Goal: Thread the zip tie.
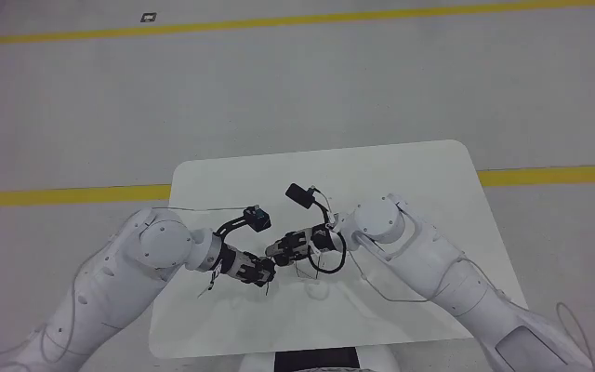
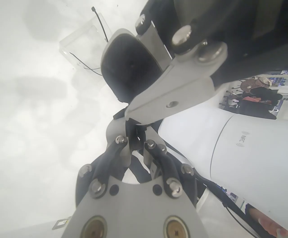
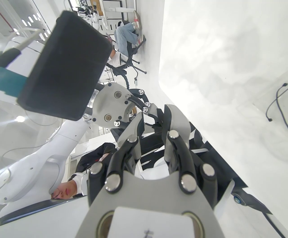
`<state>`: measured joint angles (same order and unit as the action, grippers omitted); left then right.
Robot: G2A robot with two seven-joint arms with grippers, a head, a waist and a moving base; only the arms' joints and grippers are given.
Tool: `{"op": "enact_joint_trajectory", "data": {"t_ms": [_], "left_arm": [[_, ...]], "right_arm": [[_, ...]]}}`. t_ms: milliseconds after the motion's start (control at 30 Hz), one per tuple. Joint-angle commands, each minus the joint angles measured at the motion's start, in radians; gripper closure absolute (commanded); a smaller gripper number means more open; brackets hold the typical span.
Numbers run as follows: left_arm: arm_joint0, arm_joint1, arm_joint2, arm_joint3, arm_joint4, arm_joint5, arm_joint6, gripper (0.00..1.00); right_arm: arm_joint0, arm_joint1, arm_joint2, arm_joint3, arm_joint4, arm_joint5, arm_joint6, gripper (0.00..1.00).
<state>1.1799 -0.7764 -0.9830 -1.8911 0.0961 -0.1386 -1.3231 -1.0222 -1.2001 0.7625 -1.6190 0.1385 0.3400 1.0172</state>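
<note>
Near the clear box [image 2: 76, 45]: the left gripper [image 2: 133, 133] and the right gripper [image 3: 154, 115] are seen close together, above the table [image 1: 418, 186].
Zip tie [image 2: 99, 21]: a thin black strip is seen at the clear box, with a second one next to it. It cannot be told if they lie in the box or on it.
Left gripper: its fingers are pressed together. It cannot be told if a tie is pinched there.
Right gripper: its fingers are spread apart, and nothing is seen held.
Feel: the tie is judged to be very light, thin, bendy and smooth, so it is easily dropped.
Hold: it is best pinched close to the pointed end, so the tip is made stiff. The small square head is best pinched by the other gripper.
Risk: the tiny hole is likely to be missed by a floppy tip.
</note>
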Motion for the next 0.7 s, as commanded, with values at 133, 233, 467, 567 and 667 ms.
{"op": "enact_joint_trajectory", "data": {"t_ms": [133,233,467,567,667], "left_arm": [[0.000,0.000,0.000,0.000,0.000,0.000,0.000,1.00],[0.000,0.000,0.000,0.000,0.000,0.000,0.000,1.00],[0.000,0.000,0.000,0.000,0.000,0.000,0.000,1.00],[0.000,0.000,0.000,0.000,0.000,0.000,0.000,1.00],[0.000,0.000,0.000,0.000,0.000,0.000,0.000,1.00]], "right_arm": [[0.001,0.002,0.004,0.000,0.005,0.000,0.006,0.80],[0.003,0.003,0.003,0.004,0.007,0.000,0.012,0.80],[0.007,0.004,0.002,0.009,0.011,0.000,0.023,0.82],[0.009,0.004,0.001,0.011,0.011,0.000,0.027,0.82],[0.013,0.004,-0.002,0.015,0.011,0.000,0.031,0.81]]}}
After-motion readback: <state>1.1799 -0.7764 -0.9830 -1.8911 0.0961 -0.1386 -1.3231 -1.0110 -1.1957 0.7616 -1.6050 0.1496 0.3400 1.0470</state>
